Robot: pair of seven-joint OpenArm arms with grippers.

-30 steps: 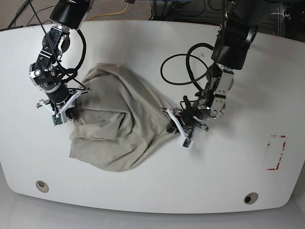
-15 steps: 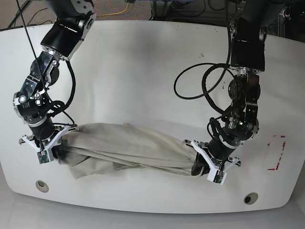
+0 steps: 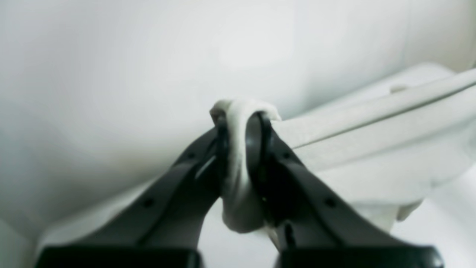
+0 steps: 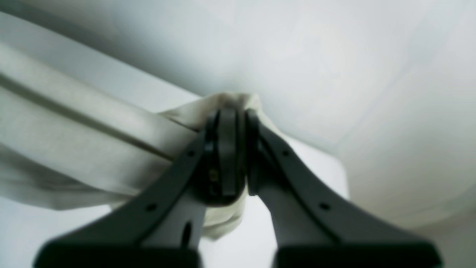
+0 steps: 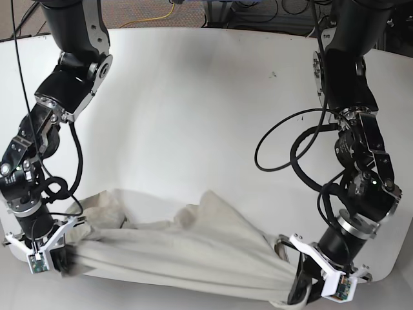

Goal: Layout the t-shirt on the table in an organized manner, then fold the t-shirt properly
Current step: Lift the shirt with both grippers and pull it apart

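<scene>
The big white table (image 5: 168, 116) has two robot arms reaching over it. The left arm (image 5: 361, 155) is on the right side of the base view, and the right arm (image 5: 39, 148) is on the left side. The t-shirt (image 5: 187, 255) is beige and hangs stretched between the two arms, at the table's near side, with long folds running across it. The left jaws (image 3: 245, 149) pinch one end of the t-shirt, and some cloth pokes out past their tips. The right jaws (image 4: 232, 141) pinch the other end, with the cloth bunched up between them.
</scene>
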